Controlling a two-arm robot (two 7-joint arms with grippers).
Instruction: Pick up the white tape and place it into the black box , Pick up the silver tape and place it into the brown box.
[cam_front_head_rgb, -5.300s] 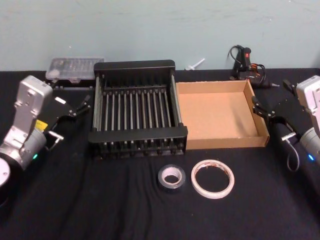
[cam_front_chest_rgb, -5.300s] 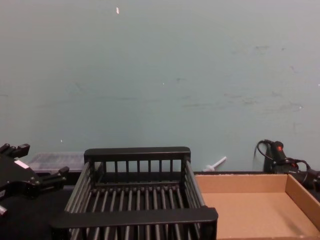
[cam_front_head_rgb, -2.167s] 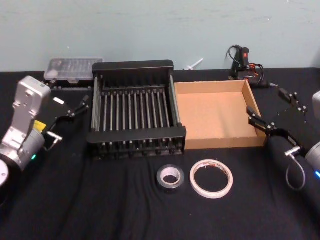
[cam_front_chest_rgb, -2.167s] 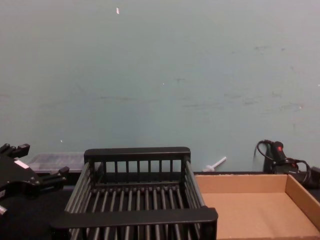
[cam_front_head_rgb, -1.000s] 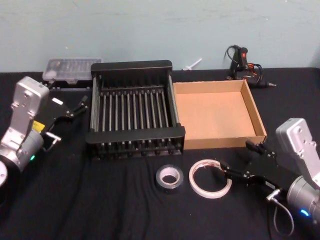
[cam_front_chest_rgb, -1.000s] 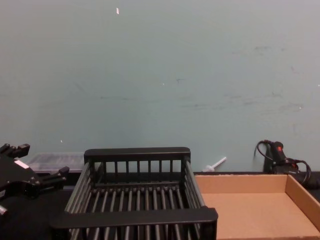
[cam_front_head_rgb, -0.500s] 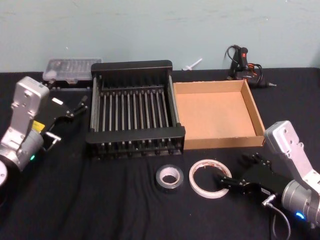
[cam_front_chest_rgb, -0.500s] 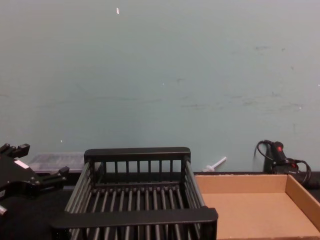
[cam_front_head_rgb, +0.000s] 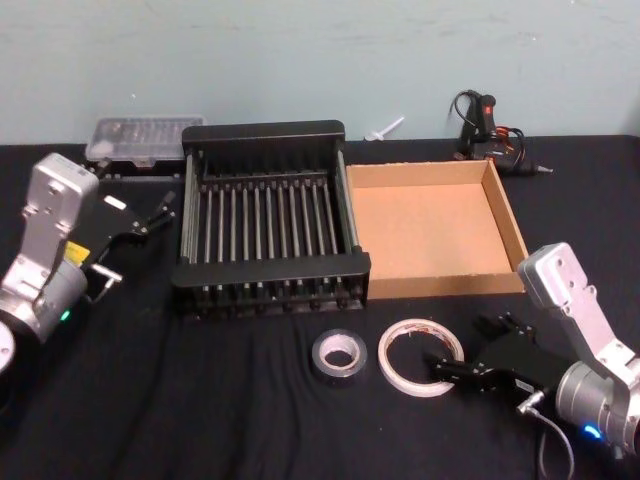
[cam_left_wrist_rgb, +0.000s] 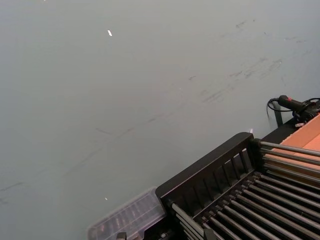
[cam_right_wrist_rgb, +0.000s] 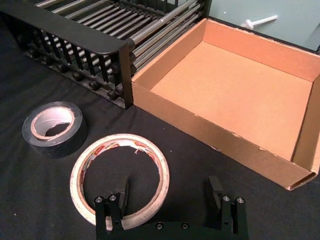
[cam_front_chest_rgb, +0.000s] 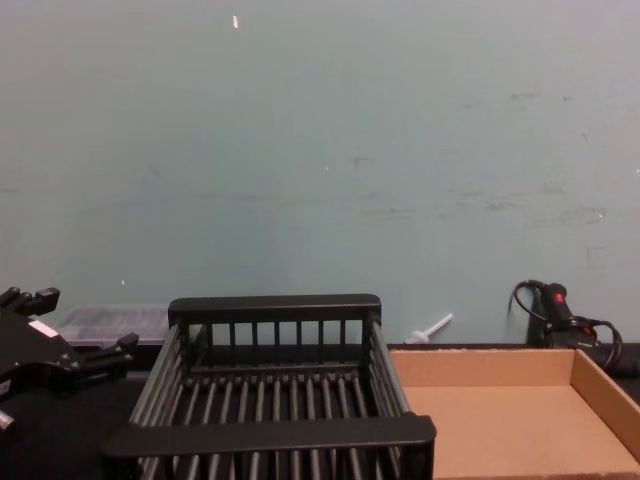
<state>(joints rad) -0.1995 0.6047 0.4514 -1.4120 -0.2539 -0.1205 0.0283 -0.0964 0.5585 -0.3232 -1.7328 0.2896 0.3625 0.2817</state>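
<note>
The right gripper (cam_front_head_rgb: 455, 364) is sitting low over the black table (cam_front_head_rgb: 200, 400) with its fingers (cam_right_wrist_rgb: 121, 192) spread wide, one fingertip lying over the hole of the white tape (cam_front_head_rgb: 422, 356) and the other outside the ring, so the near wall of the roll is lying between them. Taking the white tape as the clock's centre, the silver tape (cam_front_head_rgb: 339, 354) is lying just beside it at nine o'clock, the brown box (cam_front_head_rgb: 432, 228) is standing at twelve, and the black box (cam_front_head_rgb: 268, 229) is standing at about ten. The left gripper (cam_front_head_rgb: 152, 218) is hanging parked at the black box's left side, fingers apart. The risk, as I am judging it: the thin ring is lying flat, so closing fingers may be skidding over it, flexing it out of the pinch, or nudging it into the silver tape.
</note>
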